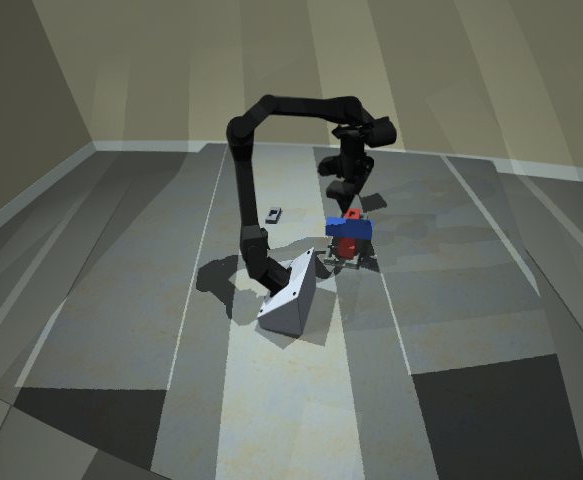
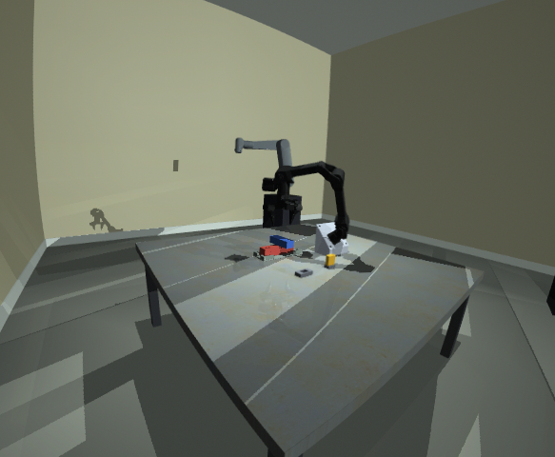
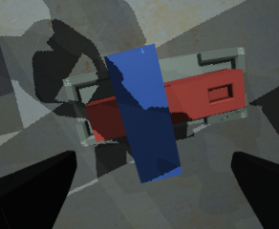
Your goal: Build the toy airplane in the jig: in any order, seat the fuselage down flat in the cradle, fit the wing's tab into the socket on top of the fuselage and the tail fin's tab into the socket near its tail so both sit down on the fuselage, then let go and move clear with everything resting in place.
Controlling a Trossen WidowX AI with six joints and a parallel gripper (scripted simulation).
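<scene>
The red fuselage (image 1: 346,248) (image 2: 268,250) (image 3: 197,97) lies in the grey-green cradle (image 1: 350,265) (image 3: 240,52); whether it is fully down flat I cannot tell. The blue wing (image 1: 348,227) (image 2: 281,241) (image 3: 144,114) lies crosswise on top of the fuselage and hides its tab and socket, so its seating cannot be told. The tail socket (image 3: 220,93) is empty. The yellow tail fin (image 2: 329,259) stands upright in a small dark holder beside the arm's base, hidden in the top view. My gripper (image 1: 352,201) (image 2: 284,208) (image 3: 155,159) is wide open and empty above the wing.
A small grey block (image 1: 273,214) (image 2: 303,272) with an opening lies on the table (image 2: 316,339). The arm's white wedge base (image 1: 286,310) (image 2: 324,241) stands near the cradle. A grey robot arm (image 2: 263,145) shows in the background.
</scene>
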